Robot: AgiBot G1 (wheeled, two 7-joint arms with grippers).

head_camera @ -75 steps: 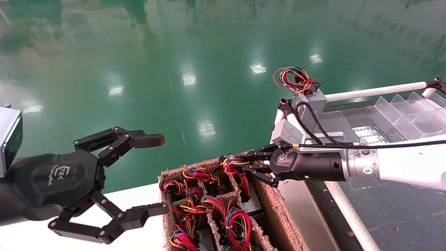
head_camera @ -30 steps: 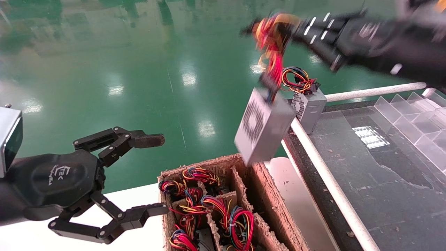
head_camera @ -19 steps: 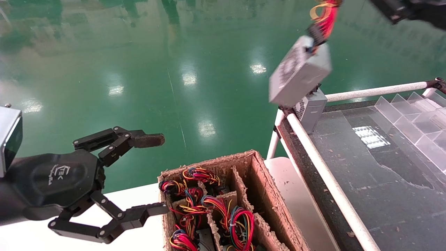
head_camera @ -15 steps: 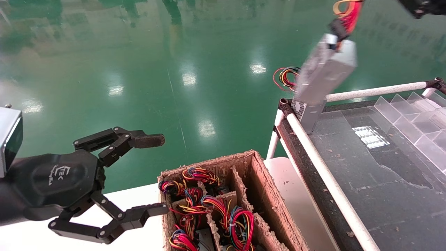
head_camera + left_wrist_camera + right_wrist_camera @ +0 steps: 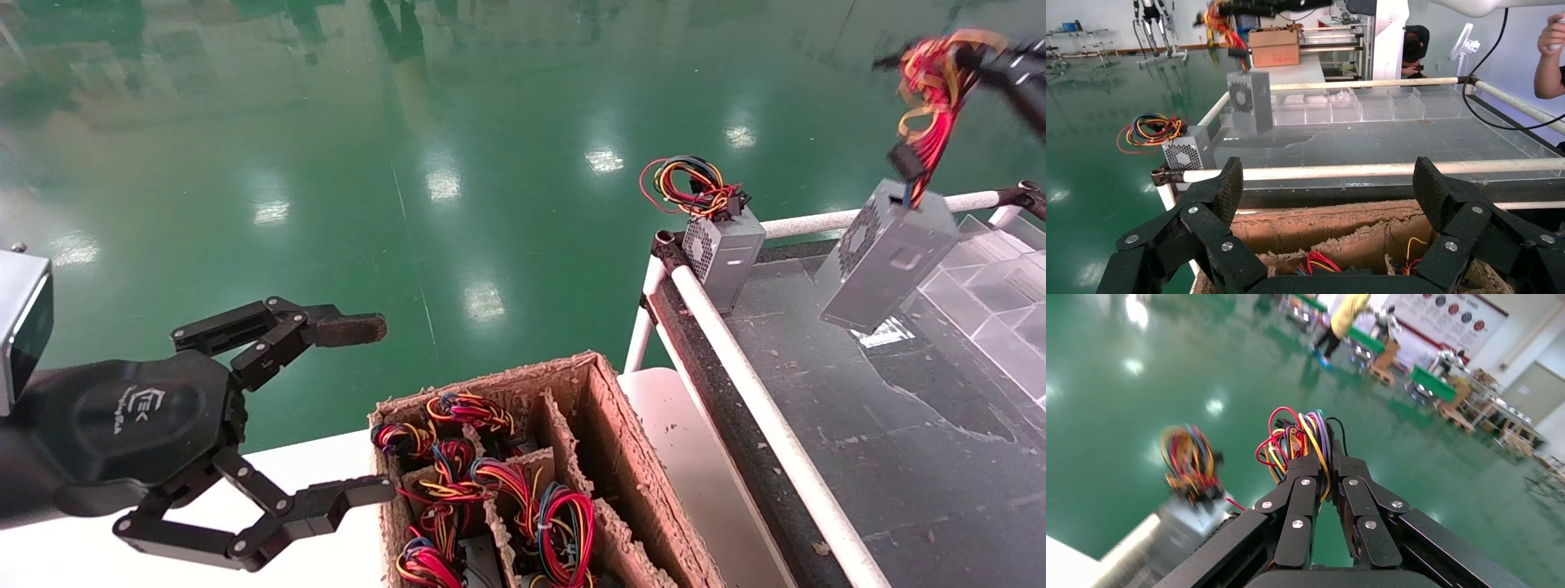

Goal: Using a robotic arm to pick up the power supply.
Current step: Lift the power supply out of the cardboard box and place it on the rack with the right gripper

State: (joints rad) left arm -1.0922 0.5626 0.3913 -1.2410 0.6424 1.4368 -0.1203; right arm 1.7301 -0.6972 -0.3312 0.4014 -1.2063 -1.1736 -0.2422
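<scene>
While the right claw [image 5: 1324, 462] pinches the wire bundle [image 5: 932, 77]:
Power supply [image 5: 887, 255]: hanging tilted below that claw, above the counter [image 5: 899, 441].
Left claw [image 5: 359, 408]: spread, idle beside the cardboard box [image 5: 629, 457].

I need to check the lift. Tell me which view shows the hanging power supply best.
Head view: the power supply hangs whole by its wires from the right gripper. Left wrist shows it farther off; right wrist shows only its clamped wires.

Right gripper [image 5: 993, 57] mostly beyond the head view's edge, blurred.
</scene>
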